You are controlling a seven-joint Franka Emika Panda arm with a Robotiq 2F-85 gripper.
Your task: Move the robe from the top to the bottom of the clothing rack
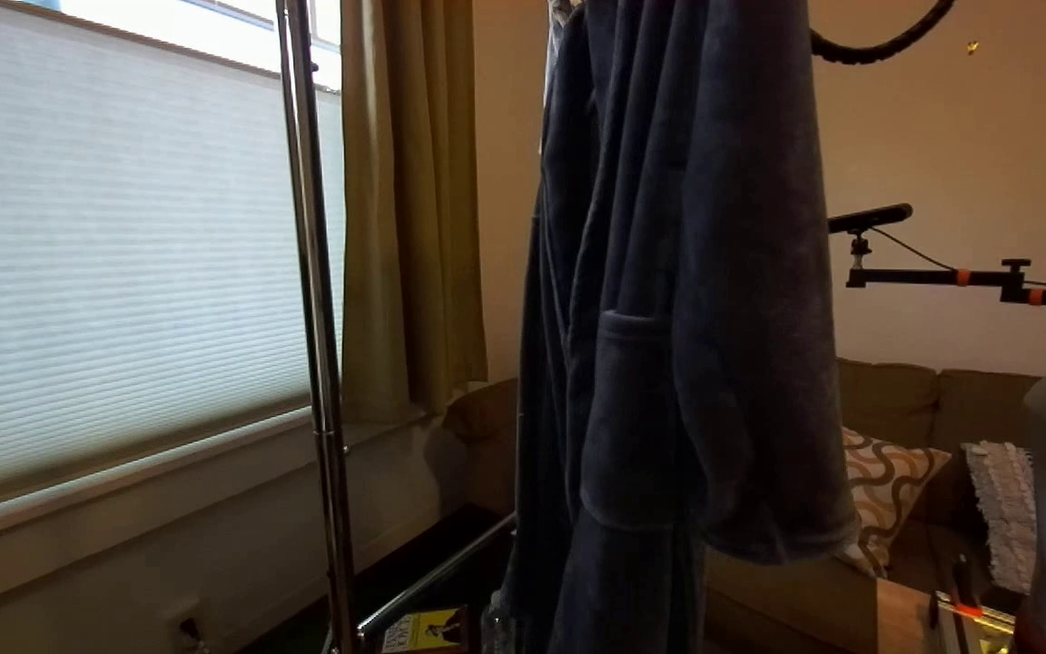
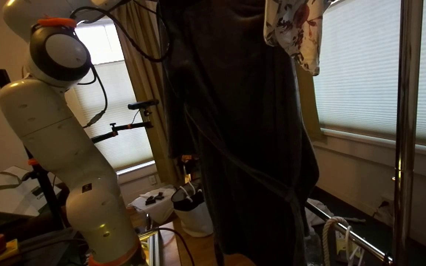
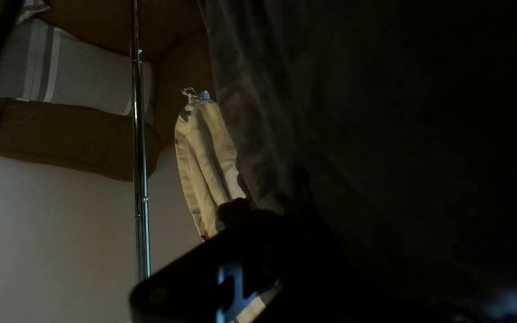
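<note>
The long dark grey-blue robe (image 1: 632, 363) hangs in heavy folds in both exterior views (image 2: 242, 129); its top is out of view. The clothing rack's shiny post (image 1: 319, 363) stands left of it in an exterior view, and right of it in an exterior view (image 2: 407, 118). A thin rack pole also shows in the wrist view (image 3: 138, 134). My gripper (image 3: 281, 220) is a dark shape low in the wrist view, against the dark fabric of the robe (image 3: 352, 112). Its fingertips are lost in shadow, so its grip is unclear. The exterior views do not show the gripper.
A light floral garment (image 2: 296, 33) hangs beside the robe; light cloth (image 3: 207, 152) also shows in the wrist view. A lower metal bar (image 2: 350, 232) carries a rope handle. A black camera-stand arm (image 1: 941, 277), a couch (image 1: 904, 400) and a white basket (image 2: 196, 220) stand around.
</note>
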